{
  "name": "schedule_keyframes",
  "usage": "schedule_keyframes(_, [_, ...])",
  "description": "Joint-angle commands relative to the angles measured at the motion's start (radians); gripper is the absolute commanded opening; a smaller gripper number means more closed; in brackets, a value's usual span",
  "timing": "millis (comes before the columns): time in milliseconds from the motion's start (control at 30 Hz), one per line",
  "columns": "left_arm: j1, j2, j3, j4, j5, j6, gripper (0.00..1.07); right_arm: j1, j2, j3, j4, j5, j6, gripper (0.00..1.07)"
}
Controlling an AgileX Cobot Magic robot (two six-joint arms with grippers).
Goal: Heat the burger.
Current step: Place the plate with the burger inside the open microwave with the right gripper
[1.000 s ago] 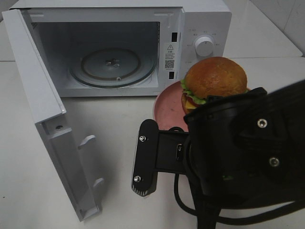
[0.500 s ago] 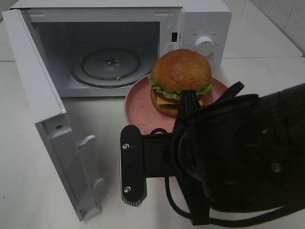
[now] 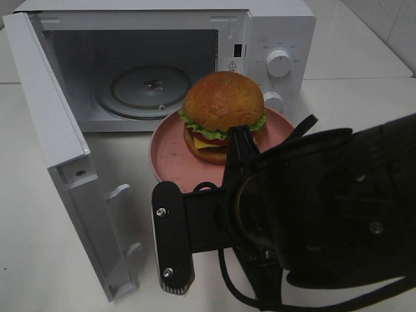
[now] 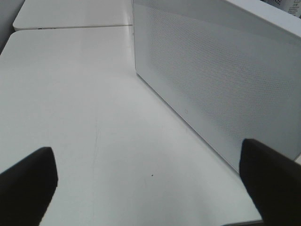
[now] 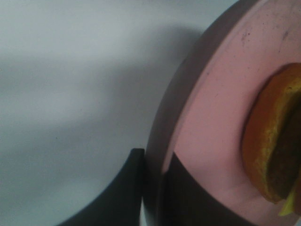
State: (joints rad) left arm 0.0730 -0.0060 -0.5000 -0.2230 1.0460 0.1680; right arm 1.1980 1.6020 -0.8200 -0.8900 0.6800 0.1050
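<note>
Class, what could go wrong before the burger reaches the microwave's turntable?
1. The right gripper pinches only the rim of the pink plate, so the plate may tip or slip.
2. The burger sits loose and could slide off.
3. The plate might clip the microwave at its opening.

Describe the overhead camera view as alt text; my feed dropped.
A burger on a pink plate is held in front of an open white microwave, the right gripper shut on the plate's near rim. The door hangs open at left, showing a bare glass turntable. The dark arm fills the lower right.
</note>
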Motion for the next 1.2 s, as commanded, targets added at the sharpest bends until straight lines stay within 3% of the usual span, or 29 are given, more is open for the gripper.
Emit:
schedule_keyframes(33, [-0.002,-0.019,0.003,-0.001,-0.005,-0.004,1.0,-0.016,-0.021,-0.001,-0.071,-0.065,-0.081,0.0])
schedule_keyframes(333, [-0.002,-0.019,0.003,-0.001,-0.005,-0.004,1.0,-0.111,-0.032,-0.001,-0.064,-0.146,-0.232,0.0])
schedule_keyframes(700, [-0.002,-0.019,0.003,-0.001,-0.005,-0.004,1.0,-0.245,-0.069,-0.001,0.141,-0.307,-0.659,0.0])
schedule_keyframes(1200, [-0.002,-0.019,0.003,-0.001,-0.005,-0.004,1.0,-0.441,-0.078,-0.005,0.72,-0.349,-1.471,0.0])
